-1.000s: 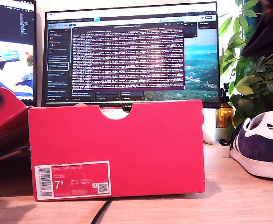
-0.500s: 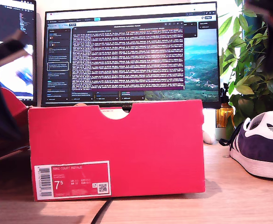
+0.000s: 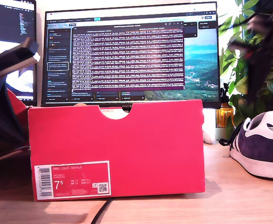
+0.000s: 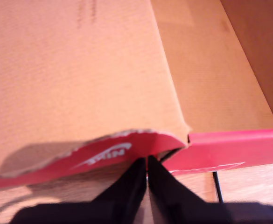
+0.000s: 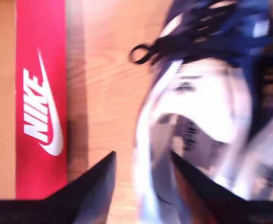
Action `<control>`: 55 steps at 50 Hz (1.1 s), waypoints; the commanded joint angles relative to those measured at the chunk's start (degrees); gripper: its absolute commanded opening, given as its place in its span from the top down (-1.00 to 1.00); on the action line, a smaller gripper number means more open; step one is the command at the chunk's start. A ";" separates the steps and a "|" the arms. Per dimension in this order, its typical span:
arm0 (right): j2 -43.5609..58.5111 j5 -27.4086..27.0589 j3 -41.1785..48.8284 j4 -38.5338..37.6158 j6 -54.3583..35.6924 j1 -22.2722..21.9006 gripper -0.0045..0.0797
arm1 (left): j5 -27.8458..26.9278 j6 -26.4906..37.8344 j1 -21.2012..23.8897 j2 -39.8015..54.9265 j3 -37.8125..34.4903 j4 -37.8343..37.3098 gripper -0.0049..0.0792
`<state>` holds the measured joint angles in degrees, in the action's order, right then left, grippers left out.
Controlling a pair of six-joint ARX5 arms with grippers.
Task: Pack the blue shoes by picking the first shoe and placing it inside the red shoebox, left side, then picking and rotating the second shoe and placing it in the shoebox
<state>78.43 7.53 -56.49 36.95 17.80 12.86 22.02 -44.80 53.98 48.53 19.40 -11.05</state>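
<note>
Red shoebox [image 3: 116, 149] upright at centre of table [image 3: 239, 196], blue shoe [image 3: 262, 144] beside it at the exterior view's right. First gripper [image 4: 147, 173] clenched, empty, near box rim; second gripper [image 5: 143, 163] spread wide over the blurred shoe [image 5: 206, 93].

The blue shoe [image 3: 262, 144] is cut off by the exterior view's right edge, and in the second wrist view it [image 5: 211, 107] smears into blur. The red shoebox [image 3: 115, 149] wall hides its inside in the exterior view. The small print on its label [image 3: 72, 180] is too fine to read.
</note>
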 commanded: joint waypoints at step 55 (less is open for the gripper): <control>13.81 -0.70 -6.64 4.72 -0.26 2.60 0.09 | 0.07 0.24 0.15 0.55 0.61 -1.44 0.93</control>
<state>90.67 6.87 -63.59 41.78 17.89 15.11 22.02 -44.80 53.98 48.53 19.40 -12.56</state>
